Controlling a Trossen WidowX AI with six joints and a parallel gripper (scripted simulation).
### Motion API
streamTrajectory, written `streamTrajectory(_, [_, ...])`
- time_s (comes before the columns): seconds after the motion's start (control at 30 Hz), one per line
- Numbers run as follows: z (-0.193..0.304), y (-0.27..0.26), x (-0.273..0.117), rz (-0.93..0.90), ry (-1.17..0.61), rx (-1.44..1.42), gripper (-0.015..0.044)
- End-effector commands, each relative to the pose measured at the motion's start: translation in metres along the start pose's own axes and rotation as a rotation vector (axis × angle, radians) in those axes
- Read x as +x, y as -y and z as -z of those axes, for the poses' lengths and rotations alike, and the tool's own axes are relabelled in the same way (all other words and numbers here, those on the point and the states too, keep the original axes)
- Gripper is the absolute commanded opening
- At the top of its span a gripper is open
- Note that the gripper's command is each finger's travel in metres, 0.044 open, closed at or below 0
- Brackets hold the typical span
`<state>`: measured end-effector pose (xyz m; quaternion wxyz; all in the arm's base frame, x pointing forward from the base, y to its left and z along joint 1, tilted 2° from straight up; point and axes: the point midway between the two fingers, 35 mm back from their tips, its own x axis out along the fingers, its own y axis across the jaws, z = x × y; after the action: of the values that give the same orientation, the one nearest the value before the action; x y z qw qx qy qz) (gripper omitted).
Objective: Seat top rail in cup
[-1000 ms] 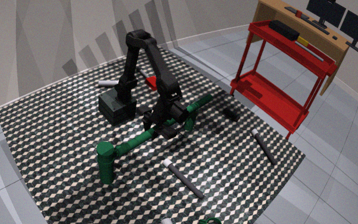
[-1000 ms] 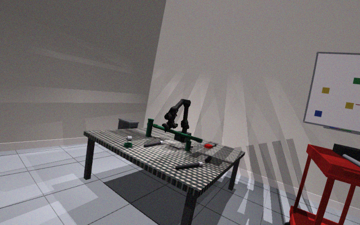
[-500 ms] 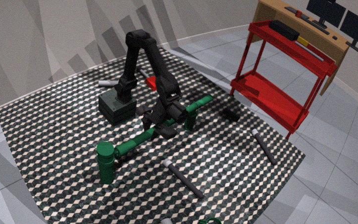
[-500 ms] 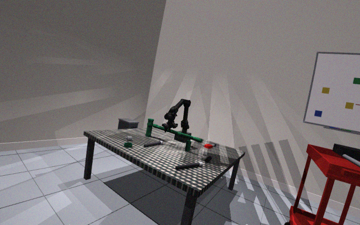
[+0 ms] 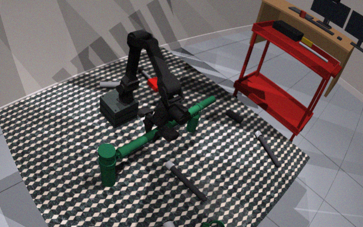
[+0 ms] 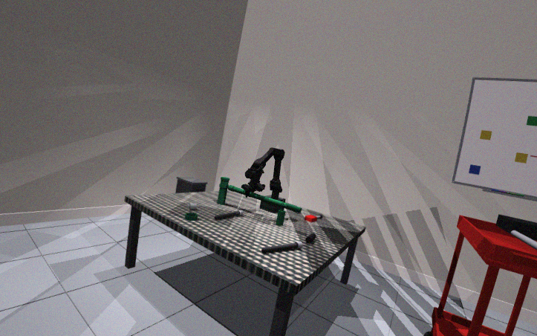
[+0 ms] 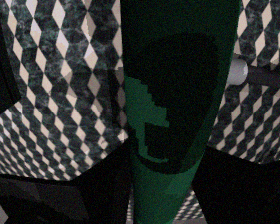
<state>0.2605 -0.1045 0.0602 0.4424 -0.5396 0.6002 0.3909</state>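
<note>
The green top rail [image 5: 137, 143] [image 6: 262, 198] [image 7: 174, 99] runs from the big post to past the small post. My gripper [image 5: 159, 131] [image 7: 162, 183] is shut on the rail, partway along it. The big green post [image 5: 108, 176] [image 6: 222, 195] stands upright, its brace band [image 5: 107, 163] up just below the post cap [image 5: 106, 150]. The rail's near end meets the small fitting [image 5: 118, 153] beside the band; how deep it sits in the end cup cannot be told. The rail's other end passes through the loop cap [image 5: 198, 108] on the small post [image 5: 192, 124] [image 6: 280, 218].
Dark rods with pale ends [image 5: 188, 182] [image 5: 268, 149] lie in front of the rail. A black cylinder [image 5: 234, 116], a red block [image 5: 152, 84] and a grey tube [image 5: 108, 84] lie farther back. A green ring piece [image 6: 191, 216] lies near the table edge.
</note>
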Motion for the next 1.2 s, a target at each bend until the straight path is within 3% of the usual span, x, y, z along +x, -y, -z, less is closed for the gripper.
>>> streamTrajectory(0.0, [0.004, -0.001, -0.001, 0.000, -0.013, 0.003, 0.0000])
streamTrajectory(1.17, [0.013, 0.000, 0.002, 0.000, -0.001, 0.000, 0.0000])
